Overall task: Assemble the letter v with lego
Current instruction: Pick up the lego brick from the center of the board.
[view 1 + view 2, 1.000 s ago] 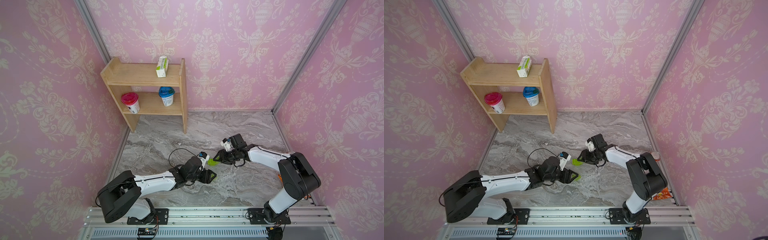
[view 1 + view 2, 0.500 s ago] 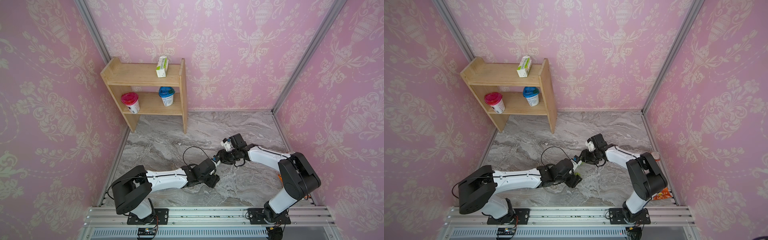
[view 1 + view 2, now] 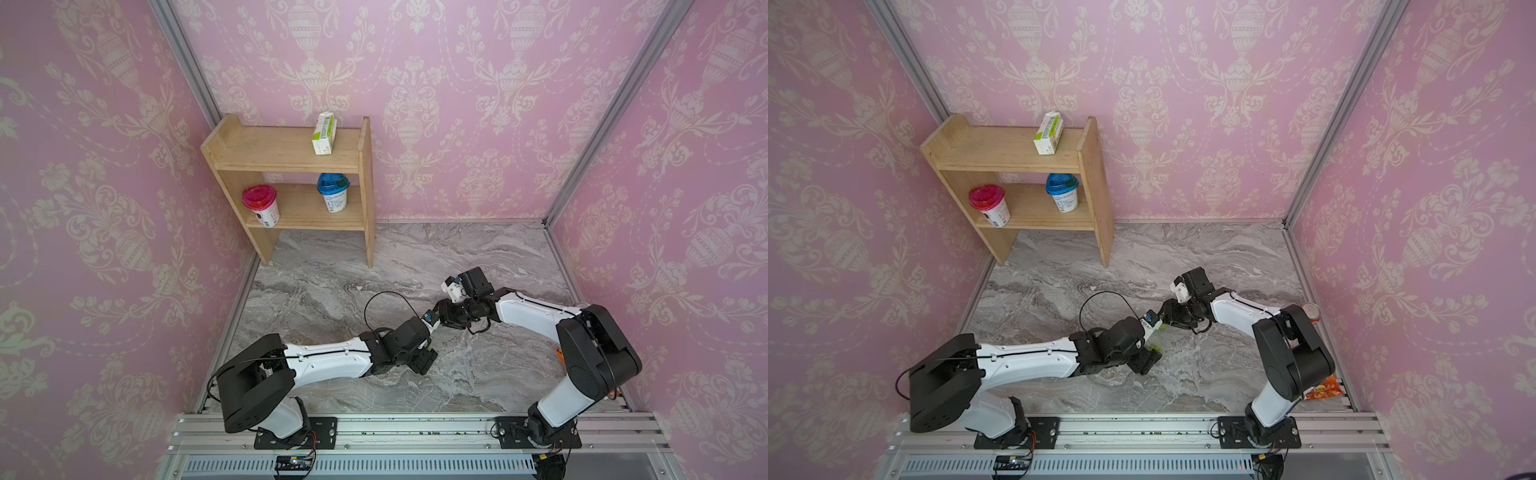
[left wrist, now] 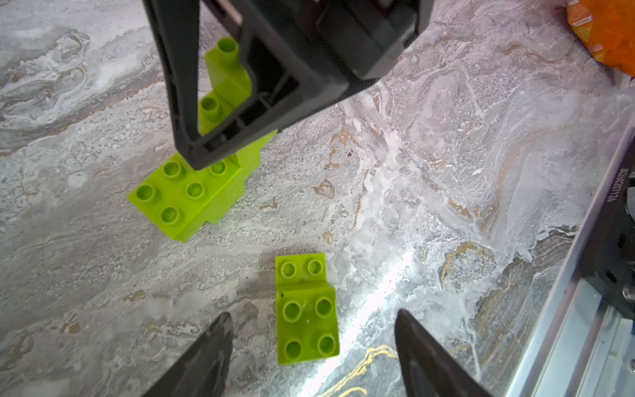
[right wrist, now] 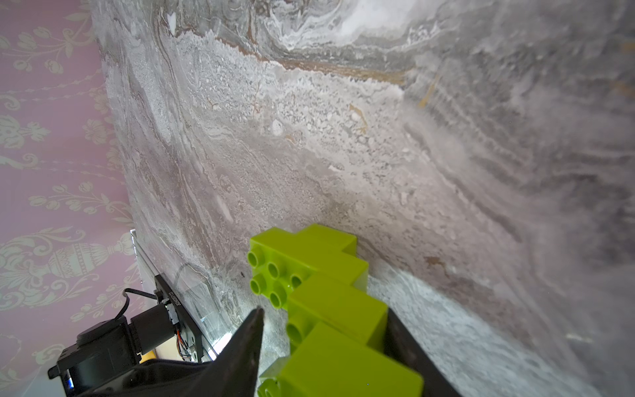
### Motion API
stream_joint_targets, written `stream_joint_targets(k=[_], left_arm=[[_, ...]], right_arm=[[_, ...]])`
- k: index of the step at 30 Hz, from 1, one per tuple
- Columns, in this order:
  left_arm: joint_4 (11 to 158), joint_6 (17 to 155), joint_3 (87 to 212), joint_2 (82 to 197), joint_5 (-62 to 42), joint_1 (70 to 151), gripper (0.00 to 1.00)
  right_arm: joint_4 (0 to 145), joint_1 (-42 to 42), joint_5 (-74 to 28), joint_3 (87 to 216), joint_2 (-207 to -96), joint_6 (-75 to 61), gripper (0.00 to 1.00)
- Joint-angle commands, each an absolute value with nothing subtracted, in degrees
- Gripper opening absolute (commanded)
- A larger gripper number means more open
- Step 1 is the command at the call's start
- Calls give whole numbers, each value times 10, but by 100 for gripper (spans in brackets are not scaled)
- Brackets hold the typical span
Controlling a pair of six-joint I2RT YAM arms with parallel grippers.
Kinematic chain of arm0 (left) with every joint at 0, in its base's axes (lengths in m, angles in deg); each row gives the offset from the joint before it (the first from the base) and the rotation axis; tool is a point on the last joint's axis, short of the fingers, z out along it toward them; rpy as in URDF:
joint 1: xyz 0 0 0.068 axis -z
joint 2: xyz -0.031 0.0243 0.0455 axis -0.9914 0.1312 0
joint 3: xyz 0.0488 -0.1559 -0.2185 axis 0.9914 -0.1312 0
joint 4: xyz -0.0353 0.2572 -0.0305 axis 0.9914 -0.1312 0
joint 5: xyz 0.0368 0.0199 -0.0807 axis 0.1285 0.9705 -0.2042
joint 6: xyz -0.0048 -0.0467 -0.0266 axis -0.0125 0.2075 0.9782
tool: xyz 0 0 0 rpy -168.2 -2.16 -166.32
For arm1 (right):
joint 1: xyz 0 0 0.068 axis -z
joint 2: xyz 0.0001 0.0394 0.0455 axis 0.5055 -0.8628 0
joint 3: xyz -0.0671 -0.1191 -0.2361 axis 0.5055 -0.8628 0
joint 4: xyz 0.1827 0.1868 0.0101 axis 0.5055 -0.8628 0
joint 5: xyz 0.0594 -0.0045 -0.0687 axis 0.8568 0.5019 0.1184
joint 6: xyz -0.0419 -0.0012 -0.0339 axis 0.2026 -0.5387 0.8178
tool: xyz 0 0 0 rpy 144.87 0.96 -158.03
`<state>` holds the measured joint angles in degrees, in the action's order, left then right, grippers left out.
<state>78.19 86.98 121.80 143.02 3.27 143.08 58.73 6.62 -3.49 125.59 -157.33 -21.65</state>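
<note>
1. Reaching farther across the table (image 3: 478,257) than a second ago, the left arm now has its wrist just beside the right gripper (image 5: 324,311); the right arm is about where it was.
2. Released: the left gripper (image 4: 312,312) has its fingers (image 4: 213,347) spread wide, touching nothing.
3. A pair of joined green bricks (image 4: 305,309) lies studs up on the table between those fingers, clear of both.
4. Grasping: the right gripper holds a stepped row of green bricks (image 5: 326,302) by its near end; the far end is down at the table.
5. In the left wrist view the stepped row sits near the pair, apart from it.
6. At the back left stands a wooden shelf (image 3: 291,149) with a carton (image 3: 324,133) on top and, on the lower board, a red-lidded cup (image 3: 261,205) and a blue-lidded cup (image 3: 333,193).
</note>
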Motion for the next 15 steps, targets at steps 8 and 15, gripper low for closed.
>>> stream_joint_targets(k=[8, 15], left_arm=[[782, 867, 1224, 1485, 33, 1435, 66], [810, 875, 1217, 1494, 47, 1435, 58]], right_arm=[[570, 66, -43, 1263, -1557, -206, 56], [568, 66, -41, 1264, -1560, -203, 56]])
